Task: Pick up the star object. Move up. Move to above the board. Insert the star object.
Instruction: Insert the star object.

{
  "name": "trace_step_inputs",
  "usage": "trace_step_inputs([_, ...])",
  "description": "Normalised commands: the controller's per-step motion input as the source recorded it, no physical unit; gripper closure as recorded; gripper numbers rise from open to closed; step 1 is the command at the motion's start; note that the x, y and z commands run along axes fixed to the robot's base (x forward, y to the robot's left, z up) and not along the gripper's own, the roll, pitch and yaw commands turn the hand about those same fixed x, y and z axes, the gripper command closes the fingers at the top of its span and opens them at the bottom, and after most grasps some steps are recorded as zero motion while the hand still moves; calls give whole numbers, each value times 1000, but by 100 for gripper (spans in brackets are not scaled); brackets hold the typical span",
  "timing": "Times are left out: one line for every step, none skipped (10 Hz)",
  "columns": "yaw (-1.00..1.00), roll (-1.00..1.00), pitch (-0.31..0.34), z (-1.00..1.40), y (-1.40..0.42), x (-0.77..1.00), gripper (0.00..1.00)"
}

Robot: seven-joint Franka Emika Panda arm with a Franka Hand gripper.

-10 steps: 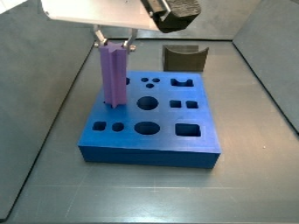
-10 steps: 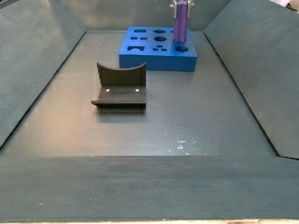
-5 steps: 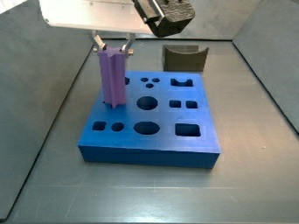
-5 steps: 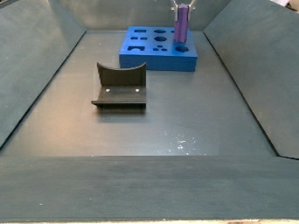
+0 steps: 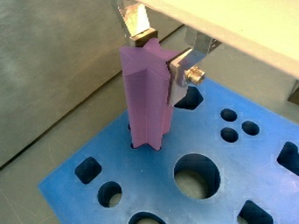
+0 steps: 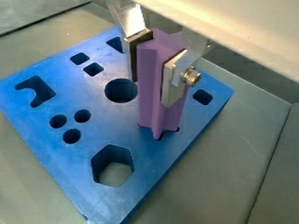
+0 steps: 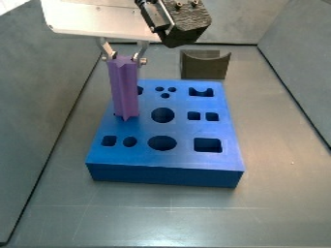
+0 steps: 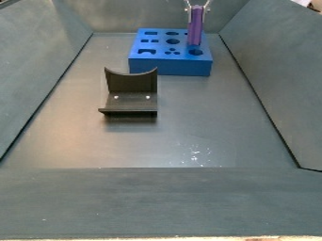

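Note:
The purple star object (image 7: 124,89) stands upright with its lower end in a hole midway along the left edge of the blue board (image 7: 168,165). My gripper (image 7: 123,53) is shut on its top end, one silver finger on each side. Both wrist views show the star object (image 5: 146,96) (image 6: 158,87) between the pads of the gripper (image 5: 160,52) (image 6: 156,61), its base sunk in the board (image 5: 146,171) (image 6: 176,166). In a side view the star object (image 8: 197,26) rises from the board (image 8: 176,66), with the gripper (image 8: 197,8) at the frame's top edge.
The dark olive-brown fixture (image 7: 203,64) stands on the floor behind the board, and shows apart from it in a side view (image 8: 128,92). Grey sloping walls (image 7: 52,145) enclose the floor. The board has several other open holes (image 7: 163,114).
My gripper and the star object have moved down a little, so the star object sits slightly deeper in its hole. The board and fixture have not moved.

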Motion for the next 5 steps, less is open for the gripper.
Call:
trace_step_inputs([0, -7, 0, 0, 0, 0, 100])
trace_step_inputs([0, 14, 0, -40, -3, 0, 100])
trace_step_inputs([29, 161, -97, -951, 0, 0, 100])
trace_step_inputs([0, 0, -83, -300, 0, 0, 100])
trace_step_inputs([0, 0, 0, 0, 0, 0, 100])
